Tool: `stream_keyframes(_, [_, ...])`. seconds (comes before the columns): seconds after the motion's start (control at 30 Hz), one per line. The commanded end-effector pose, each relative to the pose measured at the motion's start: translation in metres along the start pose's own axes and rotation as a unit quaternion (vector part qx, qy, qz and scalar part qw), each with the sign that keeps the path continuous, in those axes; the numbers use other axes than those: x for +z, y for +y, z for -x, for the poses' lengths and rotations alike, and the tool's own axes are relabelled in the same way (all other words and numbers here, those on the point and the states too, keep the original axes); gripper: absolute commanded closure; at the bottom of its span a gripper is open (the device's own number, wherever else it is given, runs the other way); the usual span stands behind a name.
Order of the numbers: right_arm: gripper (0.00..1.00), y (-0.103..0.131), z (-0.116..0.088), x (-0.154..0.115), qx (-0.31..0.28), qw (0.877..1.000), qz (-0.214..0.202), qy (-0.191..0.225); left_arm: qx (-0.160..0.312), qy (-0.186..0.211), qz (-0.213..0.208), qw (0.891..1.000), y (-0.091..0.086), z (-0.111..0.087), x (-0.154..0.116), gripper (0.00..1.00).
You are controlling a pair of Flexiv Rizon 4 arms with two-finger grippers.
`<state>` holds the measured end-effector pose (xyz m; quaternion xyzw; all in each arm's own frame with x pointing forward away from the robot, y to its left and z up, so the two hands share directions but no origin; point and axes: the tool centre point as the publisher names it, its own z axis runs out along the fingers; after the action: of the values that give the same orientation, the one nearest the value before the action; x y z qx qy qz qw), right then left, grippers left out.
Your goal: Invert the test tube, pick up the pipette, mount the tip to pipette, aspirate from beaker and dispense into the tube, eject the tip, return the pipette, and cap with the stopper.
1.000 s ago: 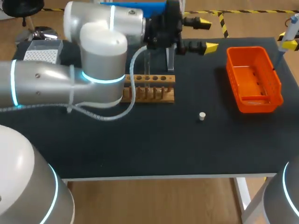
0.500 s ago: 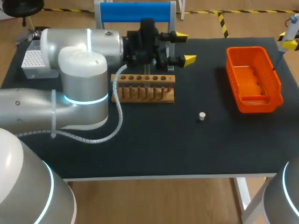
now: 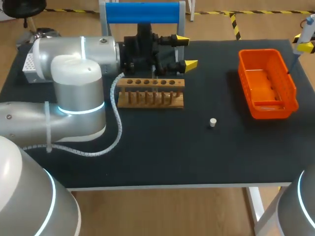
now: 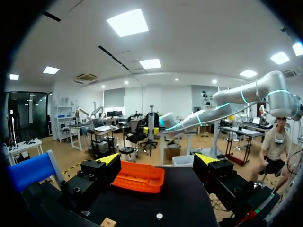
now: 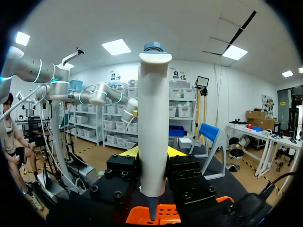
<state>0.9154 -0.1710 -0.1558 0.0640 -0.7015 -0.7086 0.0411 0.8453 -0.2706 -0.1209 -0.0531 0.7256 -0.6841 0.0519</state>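
Observation:
My right gripper (image 5: 152, 158) is shut on the white pipette (image 5: 154, 118), which stands upright between its fingers. In the head view this gripper (image 3: 305, 45) and the pipette (image 3: 308, 25) hang at the far right, over the edge of the orange bin (image 3: 268, 83). My left gripper (image 3: 184, 51) stands open and empty behind the wooden tube rack (image 3: 152, 93), fingers pointing right. Seen from the left wrist, that gripper (image 4: 157, 161) faces the bin (image 4: 139, 176). A small white stopper (image 3: 212, 122) lies on the mat. I cannot make out a test tube or a beaker.
A blue-topped stand (image 3: 142, 12) rises at the back of the table, just behind the left gripper. A white tip box (image 3: 28, 66) sits at the far left, partly hidden by my left arm. The black mat (image 3: 197, 157) lies bare in front of the rack.
My left arm has swung leftward along the back of the table, carrying its open gripper from near the bin toward the rack. The right gripper and pipette have stayed put.

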Motion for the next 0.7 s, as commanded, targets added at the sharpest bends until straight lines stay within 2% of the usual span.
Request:
stream_keyframes(0.03, [1.00,0.0009,0.0002,-0.0005,0.000,1.000,-0.001,0.001,0.000,0.003,-0.003,1.000,0.0006,0.0020,-0.0009,0.00])
stream_keyframes(0.7, [1.00,0.0009,0.0002,-0.0005,0.000,1.000,-0.001,0.001,-0.005,0.005,0.003,1.000,-0.0003,0.0007,0.0008,0.00])
